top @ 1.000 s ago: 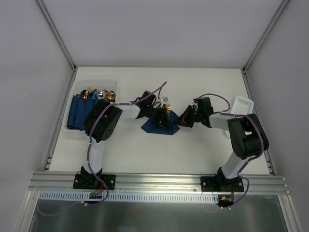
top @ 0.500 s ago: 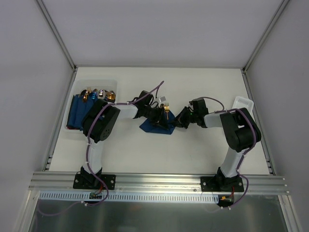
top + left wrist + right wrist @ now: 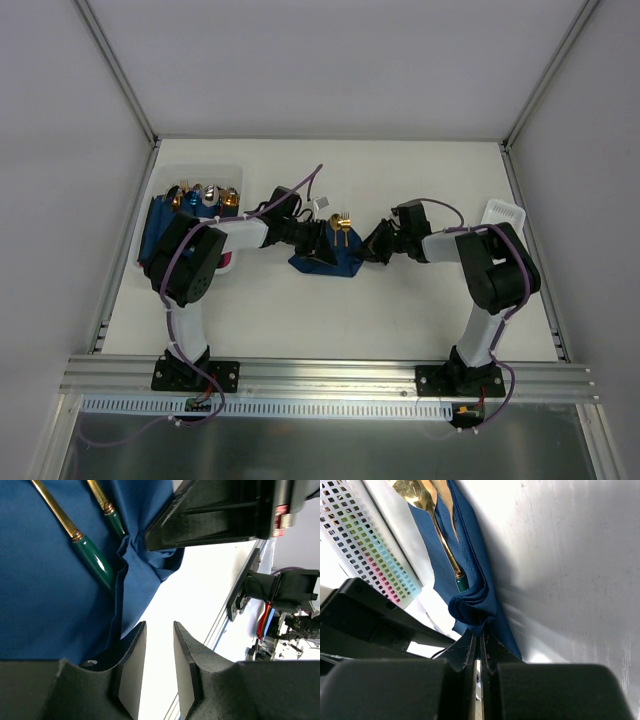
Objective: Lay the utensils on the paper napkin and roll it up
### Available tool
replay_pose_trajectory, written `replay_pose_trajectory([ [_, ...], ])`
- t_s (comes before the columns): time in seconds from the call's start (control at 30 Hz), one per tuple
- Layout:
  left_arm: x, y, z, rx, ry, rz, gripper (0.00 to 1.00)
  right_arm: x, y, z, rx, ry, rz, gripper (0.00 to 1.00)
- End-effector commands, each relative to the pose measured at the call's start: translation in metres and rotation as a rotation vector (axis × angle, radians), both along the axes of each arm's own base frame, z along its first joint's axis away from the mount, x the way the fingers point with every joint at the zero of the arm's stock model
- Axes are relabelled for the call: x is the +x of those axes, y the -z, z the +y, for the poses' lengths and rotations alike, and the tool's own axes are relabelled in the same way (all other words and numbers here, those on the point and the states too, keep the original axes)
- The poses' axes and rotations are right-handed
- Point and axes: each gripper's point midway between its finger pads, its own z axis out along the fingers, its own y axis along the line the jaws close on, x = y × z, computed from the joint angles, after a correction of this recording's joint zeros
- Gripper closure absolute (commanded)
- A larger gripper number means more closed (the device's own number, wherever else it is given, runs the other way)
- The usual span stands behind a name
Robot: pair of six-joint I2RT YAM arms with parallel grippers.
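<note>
left gripper (image 3: 159, 630) | left wrist: jaws slightly parted over bare table (image 3: 165, 595), just off the paper napkin (image 3: 45, 590) edge; green handles of the utensils (image 3: 92, 560) lie on the napkin | right wrist: right gripper (image 3: 480, 637) closed, pinching the napkin's bunched corner; gold spoon bowl visible here, outside the left wrist's view | top: grippers flank the napkin on either side, gold heads at its far edge

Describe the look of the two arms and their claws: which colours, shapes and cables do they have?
The left arm and the right arm have white tube links between bulky, rounded black joint housings, on black bases bolted to an aluminium rail. A purple cable runs along each arm. The left claw has two matte black fingers with dark inner faces. The right claw is black too.
</note>
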Motion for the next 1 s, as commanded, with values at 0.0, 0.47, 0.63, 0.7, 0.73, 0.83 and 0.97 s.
replay_pose_trajectory([
  [0.0,-0.003,0.008,0.003,-0.001,0.021,0.009,0.72,0.008,-0.007,0.004,-0.013,-0.014,-0.036,1.0],
  [0.47,0.011,0.046,0.007,0.074,-0.035,0.07,0.75,0.009,-0.027,0.017,-0.011,-0.04,-0.06,1.0],
  [0.63,0.013,0.047,0.006,0.076,-0.035,0.066,0.76,0.01,-0.034,0.027,0.001,-0.045,-0.064,1.0],
  [0.7,0.013,0.047,0.006,0.076,-0.033,0.067,0.76,0.013,-0.037,0.031,0.015,-0.037,-0.064,0.98],
  [0.73,0.013,0.047,0.007,0.077,-0.034,0.066,0.76,0.013,-0.038,0.032,0.018,-0.036,-0.065,0.98],
  [0.83,0.013,0.047,0.007,0.077,-0.033,0.066,0.76,0.016,-0.041,0.036,0.034,-0.027,-0.065,0.97],
  [0.97,0.013,0.047,0.007,0.077,-0.033,0.066,0.76,0.017,-0.038,0.039,0.043,-0.015,-0.05,0.94],
])
